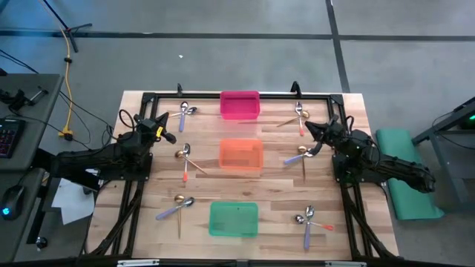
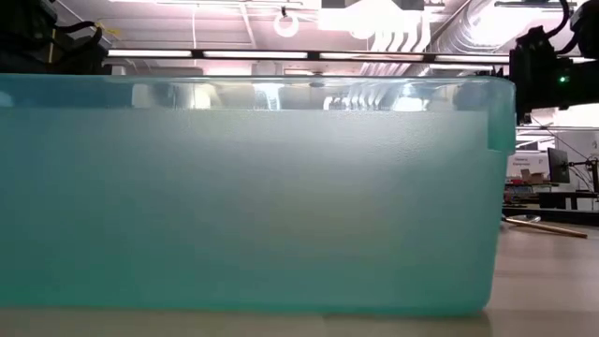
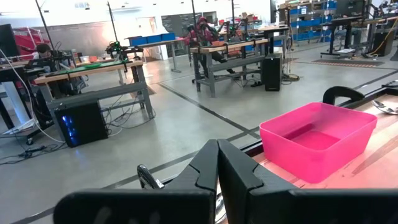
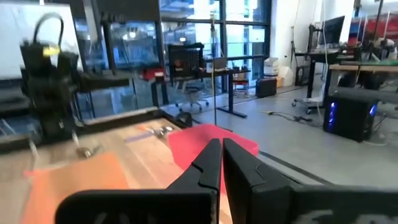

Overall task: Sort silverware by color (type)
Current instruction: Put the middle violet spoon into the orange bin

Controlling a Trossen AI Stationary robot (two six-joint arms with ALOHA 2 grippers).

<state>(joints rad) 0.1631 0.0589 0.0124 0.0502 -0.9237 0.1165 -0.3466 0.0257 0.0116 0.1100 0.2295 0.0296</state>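
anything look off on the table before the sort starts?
Nothing damaged or spilled. The small spoons lie in loose crossed clusters, e.g., all outside the pink plastic bin, orange bin and green bin. Both the left gripper and right gripper are shut, empty.

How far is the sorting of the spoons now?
Nothing looks sorted yet. The pink bin, orange bin and green bin appear empty, and the spoons lie in small groups on the table. The left gripper and right gripper are shut and hold nothing. All the sorting remains.
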